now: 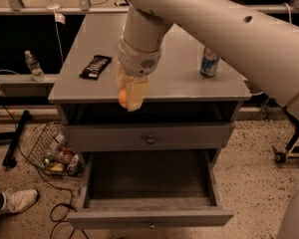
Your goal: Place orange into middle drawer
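Observation:
The orange [122,97] is a small round fruit, only its left side showing between the pale fingers [135,94]. My gripper [130,99] is shut on it and hangs at the front edge of the grey cabinet top [179,86], left of centre. The middle drawer [148,217] is pulled out below, its inside bare, with a small dark knob [150,226] on its front. The orange is well above the drawer's left half. A closed grey drawer front with its own knob [149,139] sits in the tier above.
A black snack bar [95,66] lies on the cabinet top at left and a blue can [209,62] stands at right. A water bottle [33,65], a wire basket [57,156], cables and a shoe [20,200] are at left.

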`<state>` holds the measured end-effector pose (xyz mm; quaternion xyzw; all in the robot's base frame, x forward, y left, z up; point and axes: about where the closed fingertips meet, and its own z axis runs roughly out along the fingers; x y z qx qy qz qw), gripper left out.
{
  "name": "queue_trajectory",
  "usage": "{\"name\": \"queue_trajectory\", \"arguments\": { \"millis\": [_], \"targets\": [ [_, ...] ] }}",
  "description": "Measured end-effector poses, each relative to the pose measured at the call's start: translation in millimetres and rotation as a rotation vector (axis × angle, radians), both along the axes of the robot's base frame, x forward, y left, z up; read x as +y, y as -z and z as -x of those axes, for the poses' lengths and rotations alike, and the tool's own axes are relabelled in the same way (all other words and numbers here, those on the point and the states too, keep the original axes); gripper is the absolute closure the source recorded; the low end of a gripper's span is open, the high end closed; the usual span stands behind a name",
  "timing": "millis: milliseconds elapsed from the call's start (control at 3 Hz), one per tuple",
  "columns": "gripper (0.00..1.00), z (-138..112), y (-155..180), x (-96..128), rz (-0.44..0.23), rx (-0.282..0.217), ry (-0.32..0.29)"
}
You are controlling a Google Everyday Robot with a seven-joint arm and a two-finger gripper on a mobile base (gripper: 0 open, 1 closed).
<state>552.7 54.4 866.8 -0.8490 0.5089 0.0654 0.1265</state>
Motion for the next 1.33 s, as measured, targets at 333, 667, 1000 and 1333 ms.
{"name": "queue_trajectory", "arguments": {
  "millis": [333, 667, 1000, 1333],
  "targets": [
    [1.0, -0.3, 7.4, -0.6, 0.029, -0.008, -0.016],
    [1.0, 6.8, 30.8, -2.8, 0.063, -0.019, -0.104],
    [1.0, 17.7, 72.7, -6.5, 0.09, -0.019, -0.28],
    [1.0, 27.7, 115.9, -9.0, 0.074, -0.007, -0.416]
  ]
}}
